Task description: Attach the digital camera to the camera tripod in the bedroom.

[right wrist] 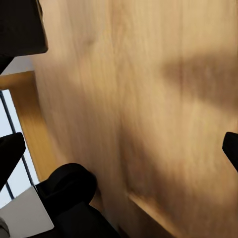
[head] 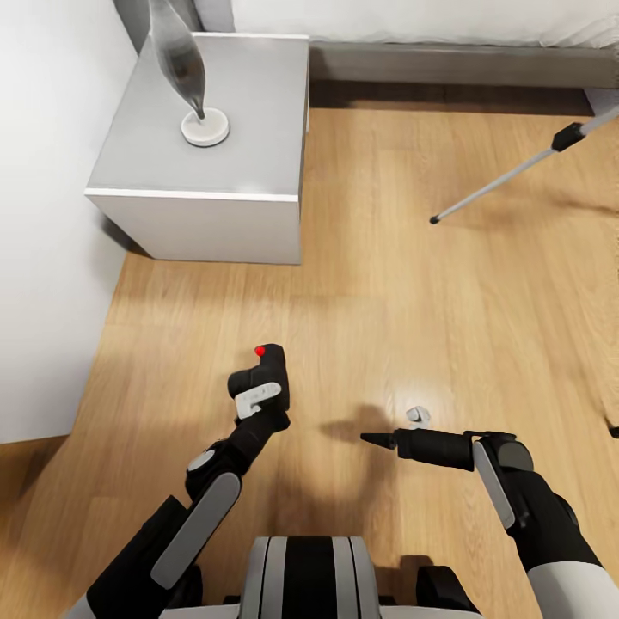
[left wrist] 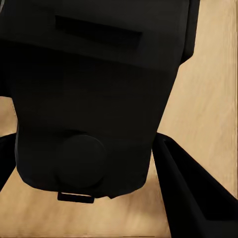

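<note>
Head view over two arms above a wood floor (head: 387, 284). One digital camera (head: 268, 371), black with a single red button on top, is grasped in the left gripper (head: 260, 397) and held above the floor, in front of the robot's trunk. In the left wrist view the dark camera body (left wrist: 94, 94) sits between the two fingers (left wrist: 193, 188), one on each side, with a round bump on its near face. The right gripper (head: 371, 439) points toward the robot's left, well apart from the camera; in the right wrist view its two fingertips (right wrist: 10, 153) stand wide apart over bare floor, so it is released and holds nothing. One small pale object (head: 418, 416) lies on the floor just beyond the right gripper; its nature cannot be told. One leg of the camera tripod (head: 516, 176), silver-grey with a black joint and foot, slants in at the far right. One grey nightstand (head: 215, 172) stands far left against the white wall (head: 43, 215), carrying one lamp (head: 193, 94) on a round white base. One low grey bed frame (head: 456, 64) runs along the far edge.
</note>
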